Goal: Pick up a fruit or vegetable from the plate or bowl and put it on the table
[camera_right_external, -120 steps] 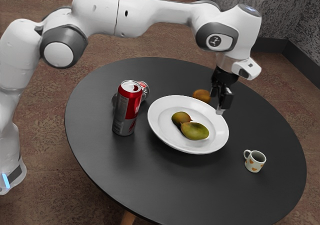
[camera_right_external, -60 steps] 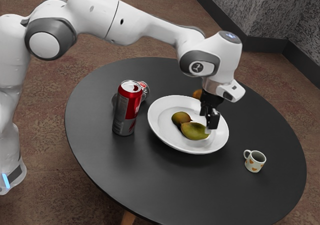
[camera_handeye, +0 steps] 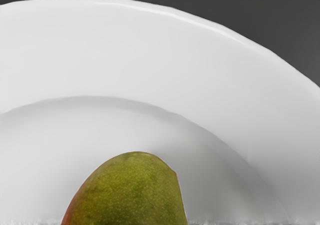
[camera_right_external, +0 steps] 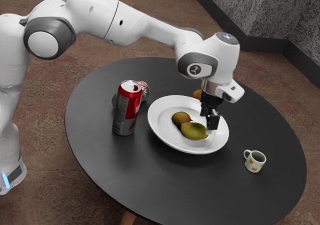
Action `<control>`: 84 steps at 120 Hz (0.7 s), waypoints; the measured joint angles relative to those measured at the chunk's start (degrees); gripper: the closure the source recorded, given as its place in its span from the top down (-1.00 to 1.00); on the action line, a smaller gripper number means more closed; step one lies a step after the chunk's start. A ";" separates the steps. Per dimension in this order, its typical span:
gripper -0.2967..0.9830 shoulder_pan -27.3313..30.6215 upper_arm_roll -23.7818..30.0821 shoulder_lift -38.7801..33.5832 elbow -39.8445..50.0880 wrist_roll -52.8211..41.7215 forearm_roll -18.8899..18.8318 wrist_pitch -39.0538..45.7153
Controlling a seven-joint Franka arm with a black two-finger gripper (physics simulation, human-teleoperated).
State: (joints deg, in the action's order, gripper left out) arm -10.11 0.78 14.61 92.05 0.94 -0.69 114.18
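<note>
Red-and-silver can point(camera_right_external: 126, 112), stands upright; second can point(camera_right_external: 145, 91), partly hidden behind it; white mug point(camera_right_external: 255, 162), orange-patterned, upright; orange fruit point(camera_right_external: 197, 94), partly hidden

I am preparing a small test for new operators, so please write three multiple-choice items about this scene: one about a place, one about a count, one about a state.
1. Where is the mug?
A) On the table, off the plate
B) On the plate
C) On the floor

2. How many fruits lie on the plate?
A) One
B) Two
C) Four

3. How is the red-and-grey can placed?
A) Upside down
B) On its side
C) Upright

Right letters:
1: A, the mug stands on the dark tabletop, outside the plate's rim.
2: B, a green fruit and a smaller, browner one lie there.
3: C, its lid faces up.
</note>
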 joint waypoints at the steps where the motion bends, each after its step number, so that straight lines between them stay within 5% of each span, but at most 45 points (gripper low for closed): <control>1: 0.54 0.00 -0.01 -0.02 0.08 0.00 0.00 0.02; 84: 0.54 0.17 -0.42 0.06 3.69 0.17 -0.05 1.62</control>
State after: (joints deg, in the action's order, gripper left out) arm -9.95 0.36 14.67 95.75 1.11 -0.74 115.79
